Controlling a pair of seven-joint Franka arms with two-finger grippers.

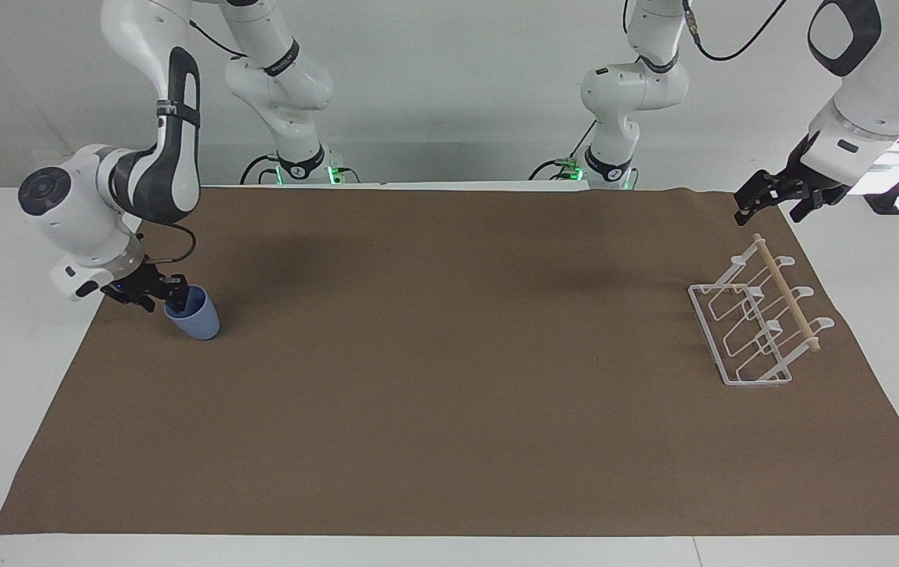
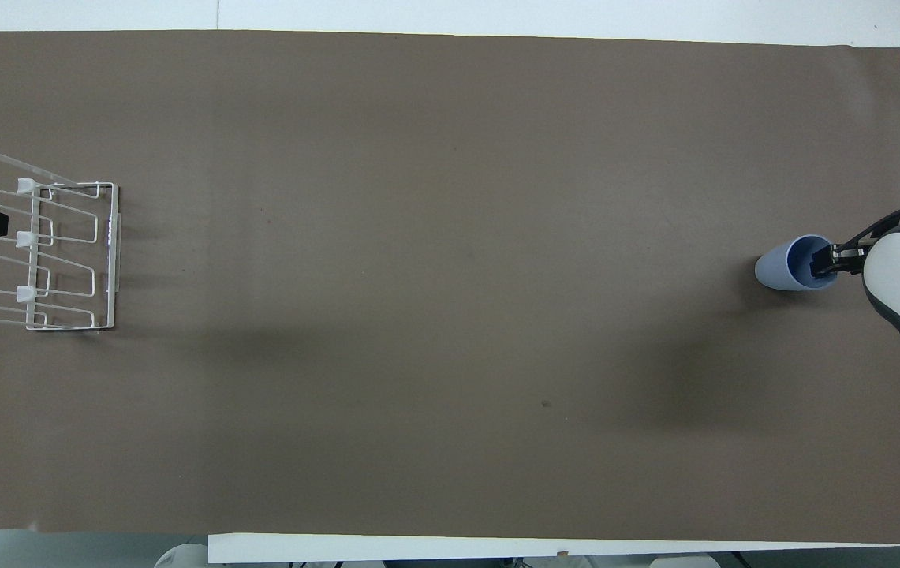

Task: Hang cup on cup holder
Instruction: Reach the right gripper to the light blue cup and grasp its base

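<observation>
Right fingers: I see the right gripper (image 1: 173, 300) at the rim of the cup (image 1: 195, 315), one finger dipped inside the mouth and one outside the wall; I cannot tell whether they have clamped on it.
Cup: light blue, standing on the brown mat (image 1: 449, 378) at the right arm's end of the table, its mouth facing straight up; in the overhead view it lies at about three o'clock.
Left fingers: the left gripper (image 1: 780, 197) hangs with its fingers apart, in the air at about twelve o'clock of the cup holder (image 1: 756, 327) in the facing view; this arm waits.
Cup holder: white wire rack with a wooden dowel (image 1: 786, 292) along its top, at the left arm's end, well apart from the cup; its prongs are bare.
</observation>
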